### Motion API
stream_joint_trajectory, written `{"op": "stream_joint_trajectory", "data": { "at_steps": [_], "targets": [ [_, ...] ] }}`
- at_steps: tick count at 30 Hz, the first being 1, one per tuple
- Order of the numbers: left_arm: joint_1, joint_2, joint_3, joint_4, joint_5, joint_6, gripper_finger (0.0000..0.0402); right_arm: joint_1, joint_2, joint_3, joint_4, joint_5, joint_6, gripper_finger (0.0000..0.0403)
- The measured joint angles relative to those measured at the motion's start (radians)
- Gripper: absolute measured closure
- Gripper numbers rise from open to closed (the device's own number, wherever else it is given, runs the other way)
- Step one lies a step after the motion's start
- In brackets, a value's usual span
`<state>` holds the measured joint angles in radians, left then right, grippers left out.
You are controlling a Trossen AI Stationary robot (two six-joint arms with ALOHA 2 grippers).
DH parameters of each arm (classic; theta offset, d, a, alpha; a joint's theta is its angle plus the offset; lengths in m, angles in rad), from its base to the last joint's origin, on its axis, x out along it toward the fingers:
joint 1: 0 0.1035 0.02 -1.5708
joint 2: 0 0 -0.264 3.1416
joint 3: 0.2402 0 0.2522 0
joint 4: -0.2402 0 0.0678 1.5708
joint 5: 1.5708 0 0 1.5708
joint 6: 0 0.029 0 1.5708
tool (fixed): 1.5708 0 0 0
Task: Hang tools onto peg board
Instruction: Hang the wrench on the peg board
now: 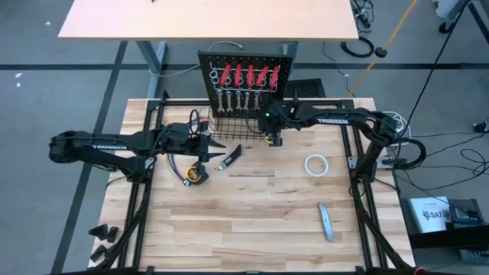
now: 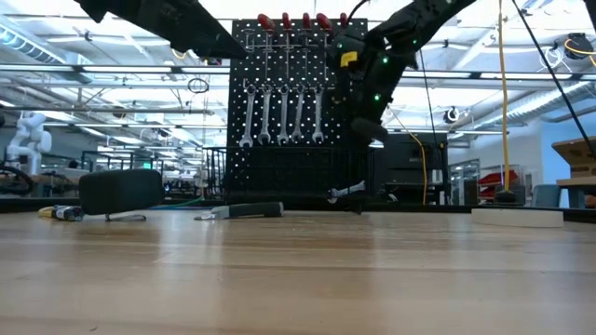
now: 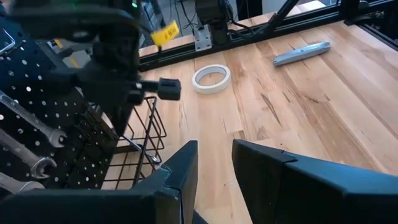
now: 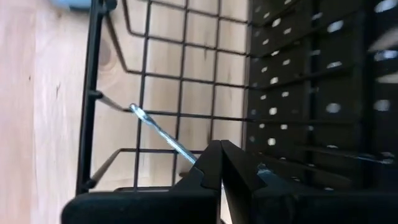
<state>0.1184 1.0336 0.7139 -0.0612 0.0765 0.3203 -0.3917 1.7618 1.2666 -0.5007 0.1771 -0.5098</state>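
The black peg board [image 1: 246, 76] stands at the table's far edge. Red-handled tools [image 1: 244, 75] and silver wrenches [image 2: 282, 116] hang on it, above a wire basket [image 1: 233, 124]. My right gripper [image 1: 274, 138] is beside the basket's right end, shut and empty. My left gripper [image 1: 215, 145] is open and empty in front of the basket; it also shows in its wrist view [image 3: 214, 168]. A yellow tape measure [image 1: 197, 175], a black-handled knife [image 1: 231, 157], a white tape roll [image 1: 316, 164] and a grey bar [image 1: 326, 221] lie on the table. A thin silver wrench lies loose in the basket, below my right gripper's two shut fingers. The fingers point down and are above the wrench. It slants out beyond the fingertips, with one end [image 4: 135, 112] by the basket's wires.
A bundle of coloured wires [image 1: 179, 164] lies by the tape measure under my left arm. The black frame rails [image 1: 355, 164] run along the table's sides. Open tabletop [image 1: 260, 221] lies toward the near edge. The tape roll [image 3: 211, 78] and grey bar [image 3: 301, 53] lie right of the basket.
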Motion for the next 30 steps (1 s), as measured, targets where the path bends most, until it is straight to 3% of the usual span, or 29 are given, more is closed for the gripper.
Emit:
{"op": "stream_joint_trajectory", "data": {
  "at_steps": [9, 30],
  "targets": [
    [0.000, 0.000, 0.000, -0.004, 0.000, -0.001, 0.0294, 0.001, 0.018, -0.001, -0.003, 0.005, -0.044, 0.0403],
    [0.000, 0.000, 0.000, -0.010, 0.000, -0.001, 0.0294, 0.015, 0.064, 0.007, -0.032, 0.007, -0.434, 0.0403]
  ]
}}
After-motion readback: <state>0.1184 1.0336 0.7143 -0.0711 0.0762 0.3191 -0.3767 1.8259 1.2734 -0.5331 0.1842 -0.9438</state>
